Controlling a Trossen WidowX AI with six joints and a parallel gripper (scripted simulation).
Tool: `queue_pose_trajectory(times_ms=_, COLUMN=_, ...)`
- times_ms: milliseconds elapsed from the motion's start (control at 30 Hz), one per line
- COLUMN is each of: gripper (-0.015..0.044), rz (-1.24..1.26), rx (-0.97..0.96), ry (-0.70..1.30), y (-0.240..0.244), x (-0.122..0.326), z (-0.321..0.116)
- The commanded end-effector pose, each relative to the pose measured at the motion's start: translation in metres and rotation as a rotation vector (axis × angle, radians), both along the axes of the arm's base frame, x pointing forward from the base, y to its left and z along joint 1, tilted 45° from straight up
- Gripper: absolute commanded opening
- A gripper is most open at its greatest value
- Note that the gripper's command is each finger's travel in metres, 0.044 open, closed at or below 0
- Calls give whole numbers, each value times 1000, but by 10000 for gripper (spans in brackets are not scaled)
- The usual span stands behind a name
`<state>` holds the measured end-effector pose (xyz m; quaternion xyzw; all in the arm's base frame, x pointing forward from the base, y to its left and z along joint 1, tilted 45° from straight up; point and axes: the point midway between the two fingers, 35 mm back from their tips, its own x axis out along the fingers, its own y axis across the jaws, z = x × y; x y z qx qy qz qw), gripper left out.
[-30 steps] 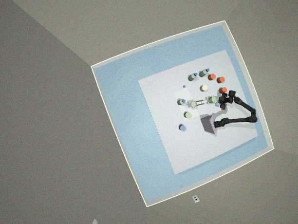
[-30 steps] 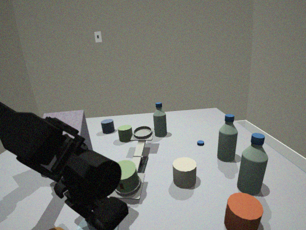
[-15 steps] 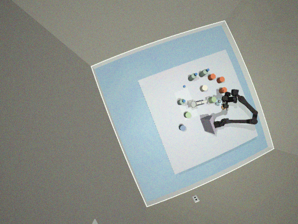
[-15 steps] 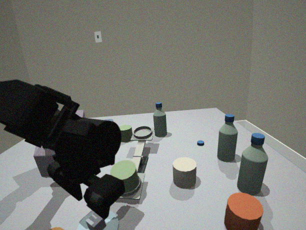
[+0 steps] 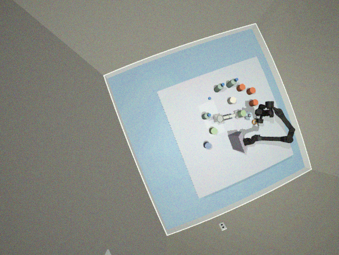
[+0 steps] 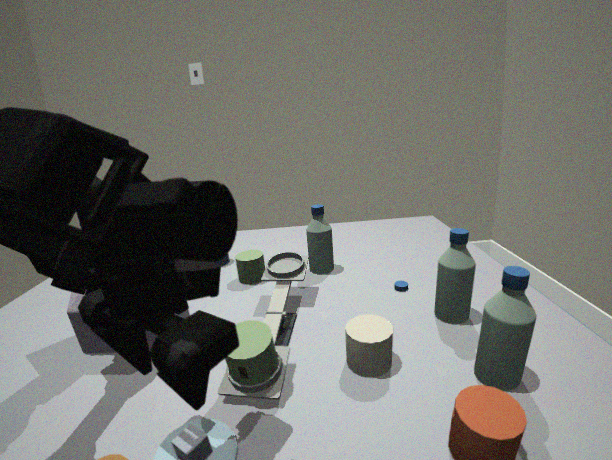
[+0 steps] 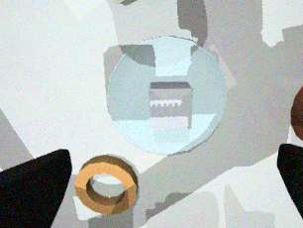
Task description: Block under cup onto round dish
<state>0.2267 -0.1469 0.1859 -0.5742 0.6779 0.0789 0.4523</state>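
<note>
The grey block (image 6: 192, 444) (image 7: 170, 101) rests on the pale blue round dish (image 5: 246, 116) (image 6: 225, 434) (image 7: 121, 99), near its middle. My gripper (image 6: 172, 390) (image 7: 175, 158) is open and empty, above and just off the dish, with its fingertips wide apart and not touching the block. One green cup (image 5: 242, 113) (image 6: 252, 345) stands upright on the balance's near pan (image 6: 232, 389). The other green cup (image 5: 213, 131) (image 6: 250, 267) stands on the table beside the far pan (image 5: 220, 118) (image 6: 268, 275), which is empty. No cup is above the dish.
An orange ring (image 5: 255, 123) (image 7: 104, 169) lies beside the dish, near one finger. An orange cylinder (image 5: 253, 102) stands on the other side. A cream cylinder (image 5: 232, 100) (image 6: 369, 345), more orange cylinders, green bottles (image 5: 232, 82) (image 6: 505, 340) and a mauve block (image 5: 236, 141) stand around the balance.
</note>
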Motion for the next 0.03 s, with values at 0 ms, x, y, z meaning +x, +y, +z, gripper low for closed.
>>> queue_pose_trajectory(times_ms=0, gripper=440, rz=-5, rx=-5, ry=-3, y=0, x=0, z=1)
